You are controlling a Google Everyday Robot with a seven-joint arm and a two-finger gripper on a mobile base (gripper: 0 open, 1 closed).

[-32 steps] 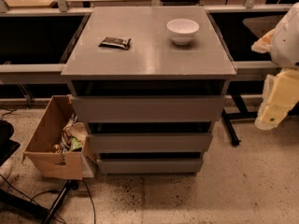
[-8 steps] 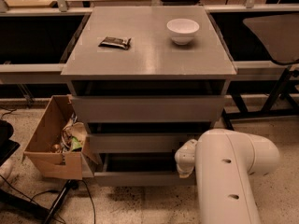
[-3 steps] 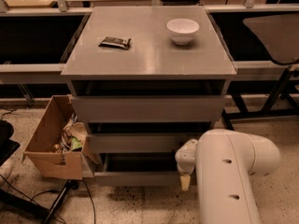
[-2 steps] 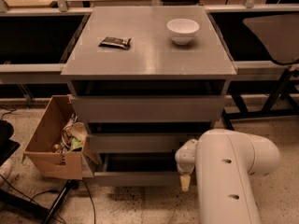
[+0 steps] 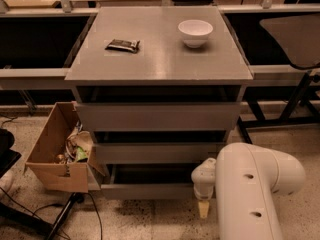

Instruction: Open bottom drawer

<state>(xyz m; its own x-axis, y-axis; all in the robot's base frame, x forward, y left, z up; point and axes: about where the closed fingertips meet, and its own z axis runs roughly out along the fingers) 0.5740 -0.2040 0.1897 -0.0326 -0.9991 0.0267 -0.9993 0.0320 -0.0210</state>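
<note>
Pulling is best kept straight and level so the bottom drawer [image 5: 150, 191], lowest of three, is not skewed; the tool [image 5: 203, 206] is set at its right end, its opening cannot be told.

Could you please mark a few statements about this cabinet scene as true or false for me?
1. A white bowl stands on the cabinet top. True.
2. The dark packet lies inside the bowl. False: it lies on the cabinet top, apart from the bowl.
3. The gripper is at the right end of the bottom drawer. True.
4. The cardboard box sits on the cabinet top. False: it stands on the floor beside the cabinet.
</note>
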